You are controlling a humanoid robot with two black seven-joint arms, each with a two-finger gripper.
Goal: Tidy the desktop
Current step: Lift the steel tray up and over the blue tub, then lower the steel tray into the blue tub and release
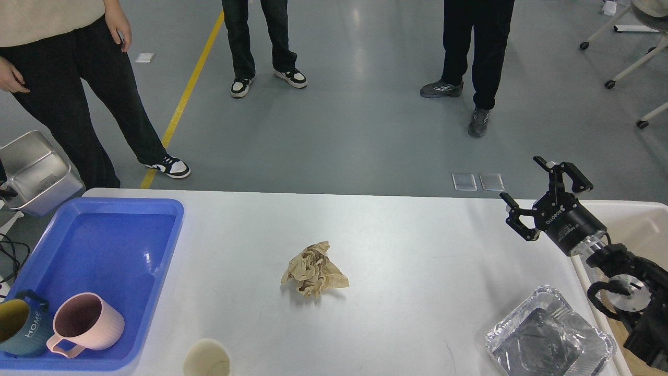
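The white desktop [407, 245] carries a crumpled brown paper ball [313, 269] at its middle, an empty foil tray [548, 339] at the front right and a cream cup [206, 359] at the front edge. My right gripper [527, 183] hovers open and empty above the desktop's right end. A steel container [36, 172] hangs off the table's far-left corner, beyond the blue tray [175, 230]. Only a dark sliver of my left gripper [5, 192] shows at the frame edge, holding that container.
The blue tray holds a pink mug [86, 324] and a teal mug [18, 326] at its near end. A cream-white bin [642, 219] stands off the right end. Three people stand on the floor beyond the far edge.
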